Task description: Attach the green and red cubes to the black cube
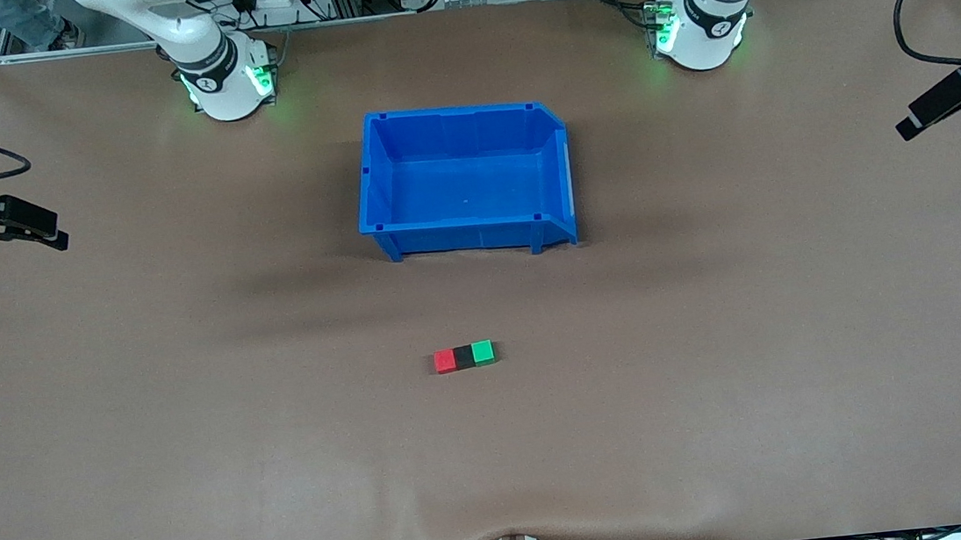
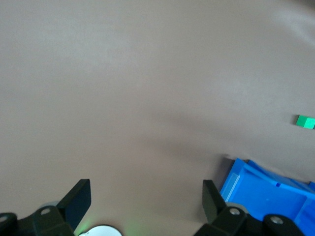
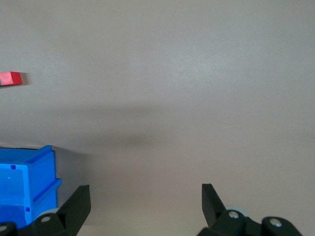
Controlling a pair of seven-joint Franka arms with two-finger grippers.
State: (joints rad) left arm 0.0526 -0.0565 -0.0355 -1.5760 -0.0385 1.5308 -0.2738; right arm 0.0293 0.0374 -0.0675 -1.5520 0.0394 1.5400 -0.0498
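Note:
The red cube [image 1: 444,361], the black cube [image 1: 463,357] and the green cube [image 1: 482,352] lie touching in one row on the table, black in the middle, nearer to the front camera than the blue bin [image 1: 554,166]. My left gripper [image 1: 916,122] is open and empty, up over the left arm's end of the table. My right gripper [image 1: 45,234] is open and empty, up over the right arm's end. The left wrist view shows its open gripper [image 2: 145,196] and the green cube [image 2: 305,121]. The right wrist view shows its open gripper [image 3: 145,196] and the red cube [image 3: 11,78].
The blue bin stands empty at the table's middle, between the two arm bases; it also shows in the left wrist view [image 2: 266,191] and in the right wrist view [image 3: 24,182]. Cables hang near both ends of the table.

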